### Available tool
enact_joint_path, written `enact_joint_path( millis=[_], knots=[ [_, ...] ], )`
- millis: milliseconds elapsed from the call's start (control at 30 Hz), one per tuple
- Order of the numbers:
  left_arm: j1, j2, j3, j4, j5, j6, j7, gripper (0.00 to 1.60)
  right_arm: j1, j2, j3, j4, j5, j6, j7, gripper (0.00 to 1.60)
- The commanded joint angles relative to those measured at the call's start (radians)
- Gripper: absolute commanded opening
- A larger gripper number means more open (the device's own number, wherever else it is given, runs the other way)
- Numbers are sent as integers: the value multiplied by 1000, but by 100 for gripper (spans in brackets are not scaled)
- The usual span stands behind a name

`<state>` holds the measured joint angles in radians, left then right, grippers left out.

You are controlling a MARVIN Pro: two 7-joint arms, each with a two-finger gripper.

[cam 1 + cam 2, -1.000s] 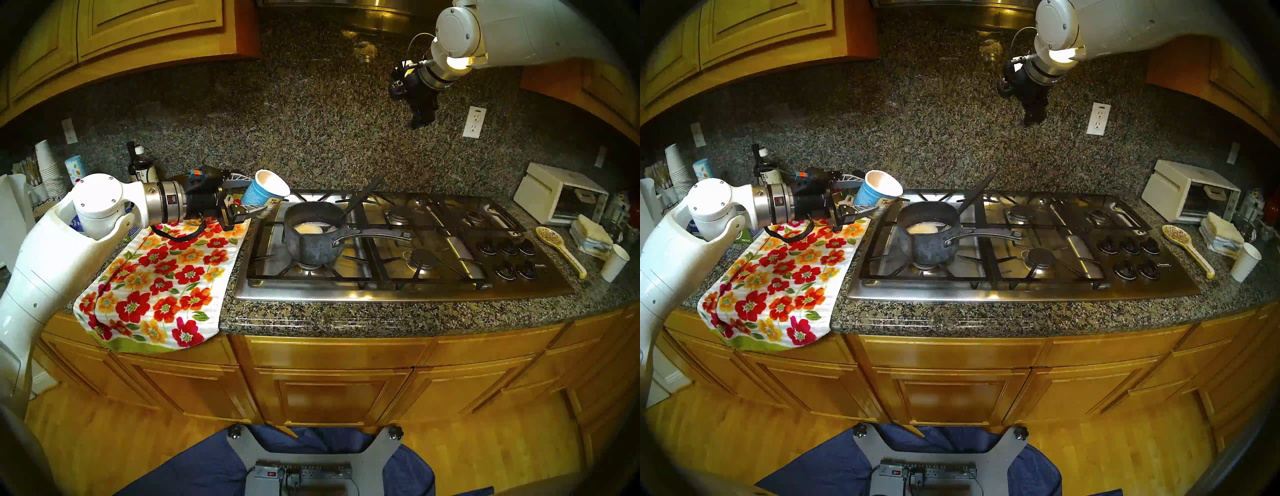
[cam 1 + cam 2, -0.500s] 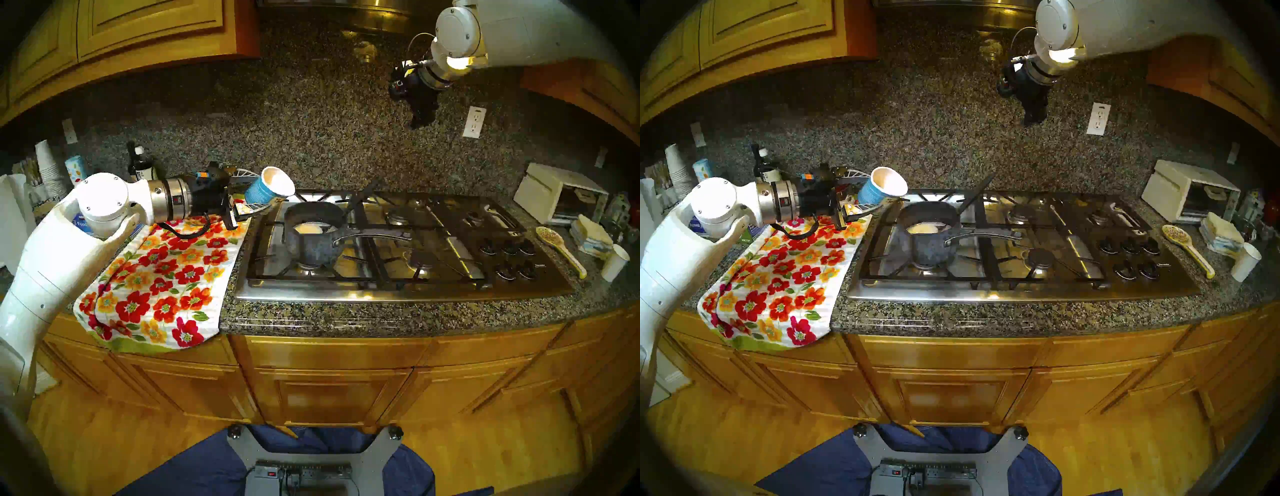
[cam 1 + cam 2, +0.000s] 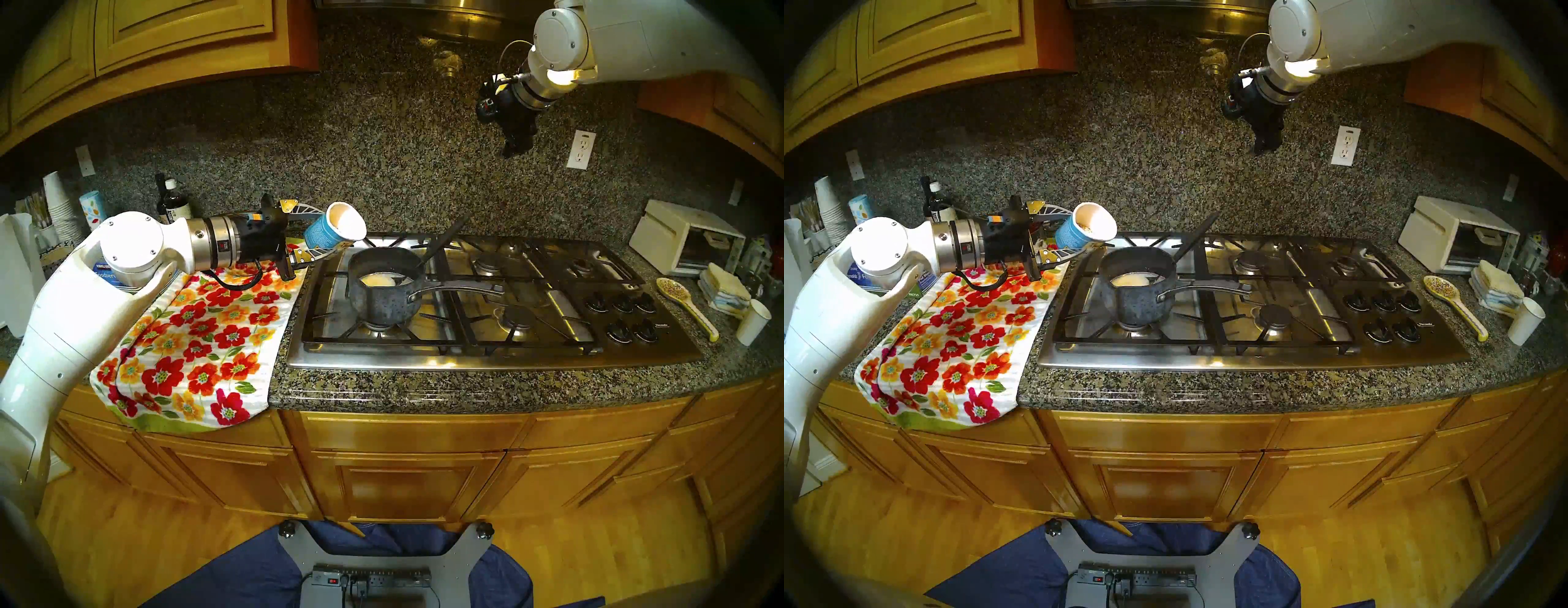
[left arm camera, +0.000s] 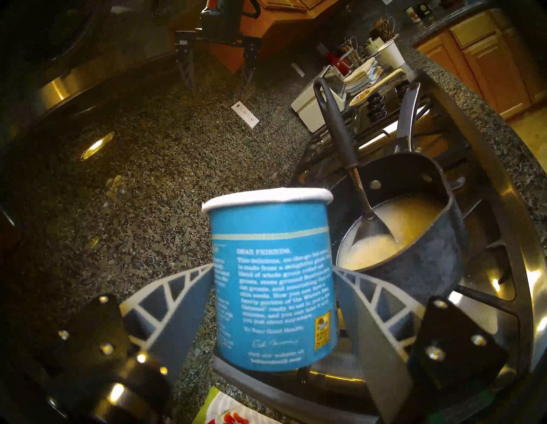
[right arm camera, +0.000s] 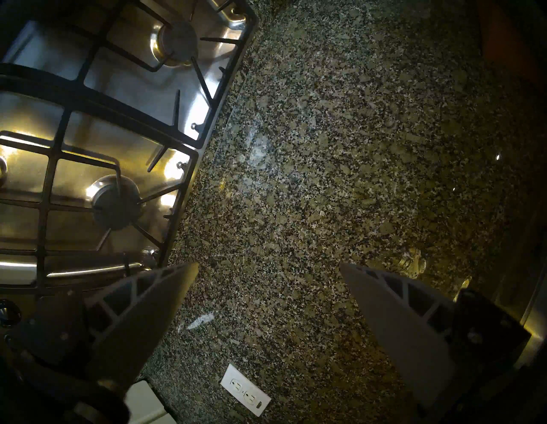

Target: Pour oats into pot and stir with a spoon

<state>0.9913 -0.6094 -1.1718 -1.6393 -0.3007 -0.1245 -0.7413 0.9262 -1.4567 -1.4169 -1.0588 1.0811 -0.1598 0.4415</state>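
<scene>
Gripping the blue oatmeal cup [image 4: 273, 284] by its sides, your left gripper [image 4: 273, 296] tilts it toward the dark grey saucepan [image 3: 384, 284] on the stove's [image 3: 488, 335] front-left burner. Oats [image 3: 1086, 228] show inside the cup. The black-handled spoon [image 4: 340, 142] leans in the pan's pale mush. Your right gripper [image 5: 268, 278] hangs high, jaws spread, empty.

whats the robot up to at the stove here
The left gripper is shut on a small blue paper oatmeal cup, tipped on its side with its mouth toward the small dark grey mottled saucepan on the front left burner of the steel gas stove. A few oat flakes show inside the cup. The pan holds a pale mix, with a black-handled metal spoon resting in it. The right gripper hangs open, high by the granite backsplash.
</scene>
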Motion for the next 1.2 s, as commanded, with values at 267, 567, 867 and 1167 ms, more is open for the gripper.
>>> enact_joint_path(
  millis=[267,567,867,1167],
  knots=[
    [-84,-34,-10,18,104,-103,14,87,38,3,3,31,0,7,-11,160],
    [-89,-56,-5,18,147,-128,21,87,38,3,4,31,0,8,-11,160],
    [-80,-60,-3,11,194,-168,28,84,37,3,4,31,-1,8,-11,160],
    [-74,-66,-3,15,262,-231,52,80,37,3,5,31,-1,9,-11,160]
  ],
)
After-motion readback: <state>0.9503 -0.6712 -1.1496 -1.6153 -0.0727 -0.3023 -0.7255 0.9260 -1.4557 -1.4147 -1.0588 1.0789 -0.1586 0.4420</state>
